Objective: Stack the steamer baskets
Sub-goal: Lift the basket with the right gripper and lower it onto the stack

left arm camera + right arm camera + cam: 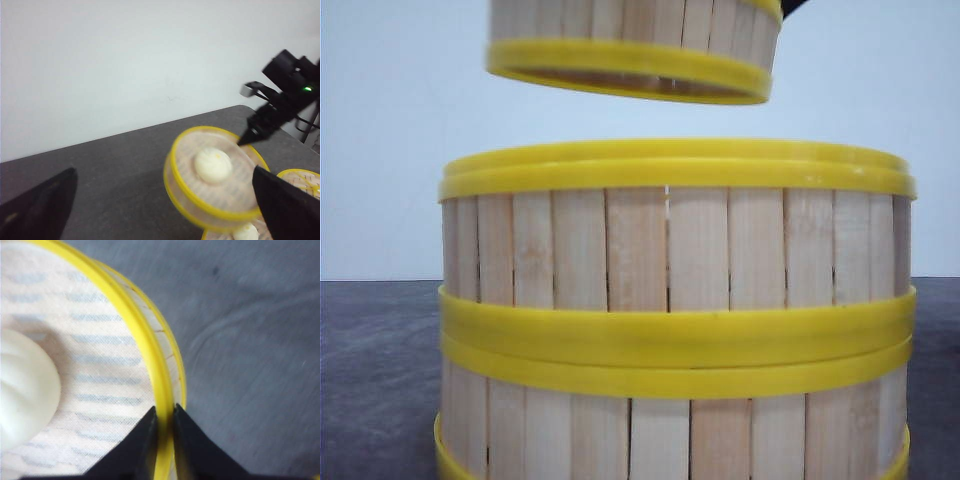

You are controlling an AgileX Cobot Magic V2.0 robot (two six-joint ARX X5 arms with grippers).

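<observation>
— What does the right gripper (165,432) have hold of?

— Its two black fingers (142,445) are pinched nearly together on the thick yellow top rim of a round steamer basket with pale wooden slat walls (635,45), one finger inside the wall, one outside.

— Which way does the basket face?

— Mouth up, its round axis close to vertical but slightly tilted: in the front view the bottom rim sits lower on the right. It hangs in the air, clear of the table. A white steamed bun (22,390) lies on the striped cloth liner (95,365) inside.

— And the arm?

— In the left wrist view the right arm's black wrist (290,80) reaches down at a slant to the lifted basket's far rim.

— What is under it?

— Two more slatted, yellow-rimmed baskets already stacked (675,320) on the dark grey table (375,380), just below the lifted one, with a gap between.

— The left gripper (165,207)?

— Spread wide, holding nothing, well apart from the baskets.
</observation>
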